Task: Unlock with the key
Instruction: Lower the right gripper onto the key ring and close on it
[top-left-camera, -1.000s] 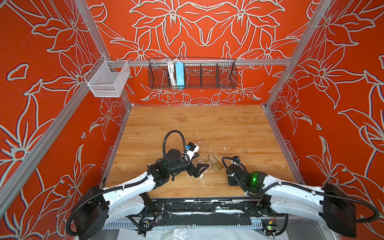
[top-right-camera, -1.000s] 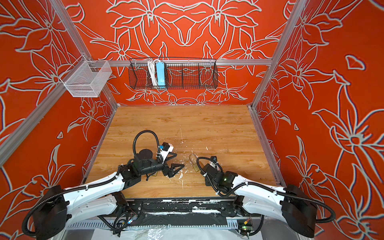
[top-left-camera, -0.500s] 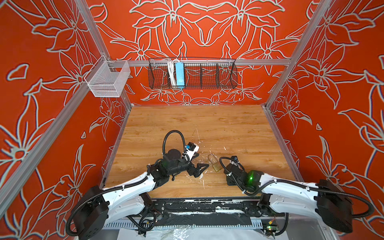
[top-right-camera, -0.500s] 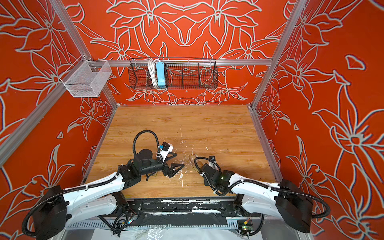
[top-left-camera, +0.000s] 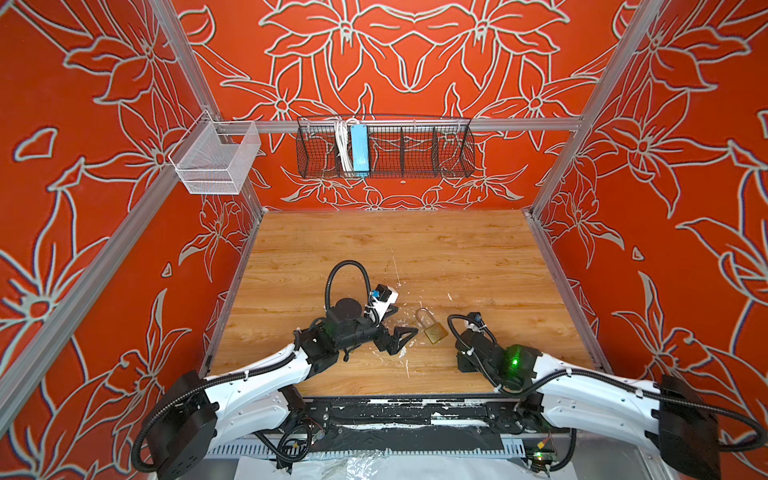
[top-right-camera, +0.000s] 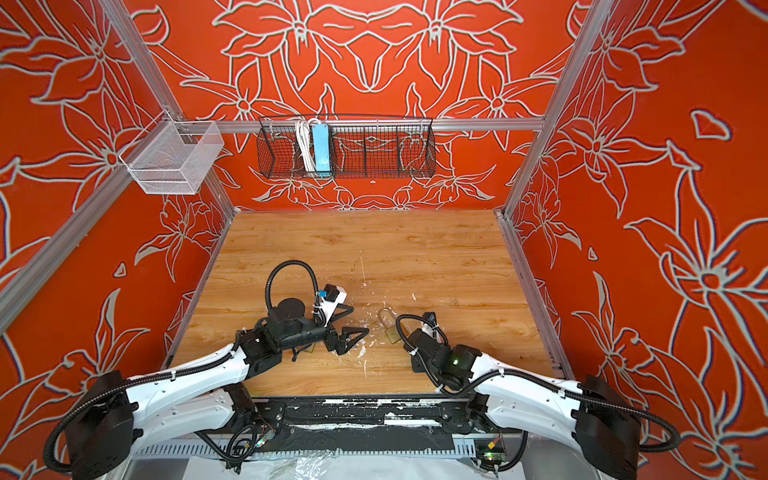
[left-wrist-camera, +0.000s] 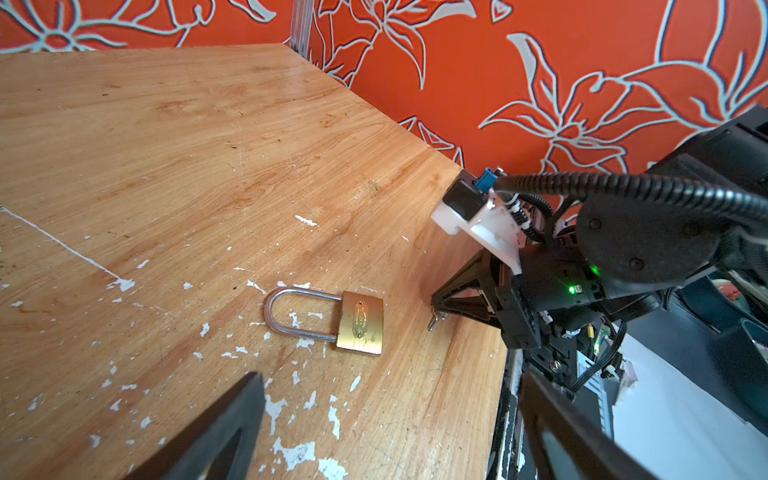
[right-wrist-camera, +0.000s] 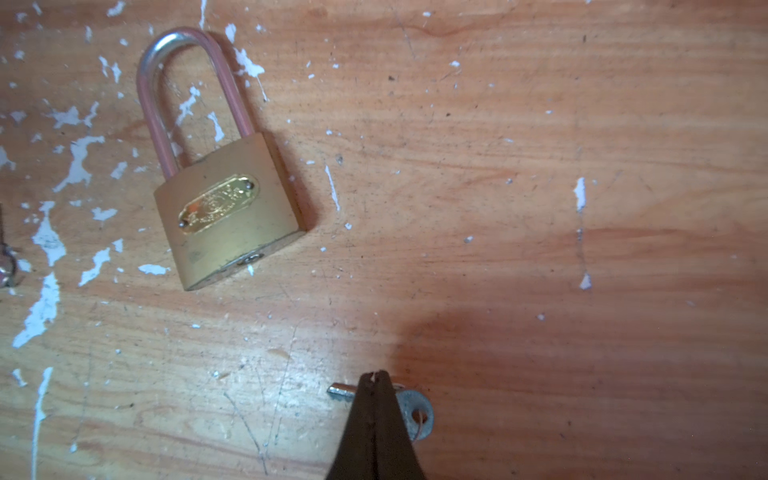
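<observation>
So my right claw (right-wrist-camera: 376, 377) is pinching the key (right-wrist-camera: 426, 405) — jaws squeezed fully together on it, right down at the table (top-left-camera: 415, 249). The blade is poking out one side of the fingers and the round holed head out the other. The padlock (right-wrist-camera: 228, 208) is lying flat on the wood near it but clearly apart. Its shackle is closed and pointing toward the back wall in both top views, and the keyhole end is facing the front edge where my arms are coming in. Only bare wood and a scatter of white flecks (right-wrist-camera: 77, 162) are showing between key and padlock.

My left claw (top-left-camera: 405, 343) is hanging just beside the padlock on its left, jaws spread wide and empty — not touching it as far as I can tell. From above, my own right wrist is covering the key, so only the wrist cameras are showing it.

Other stuff is sitting well out of the way. A black basket (top-left-camera: 415, 153) is hanging on the back wall with a blue power strip (top-left-camera: 359, 147) and a white cable (top-left-camera: 343, 145) in it, and a white basket (top-left-camera: 216, 166) is hanging in the left corner.
</observation>
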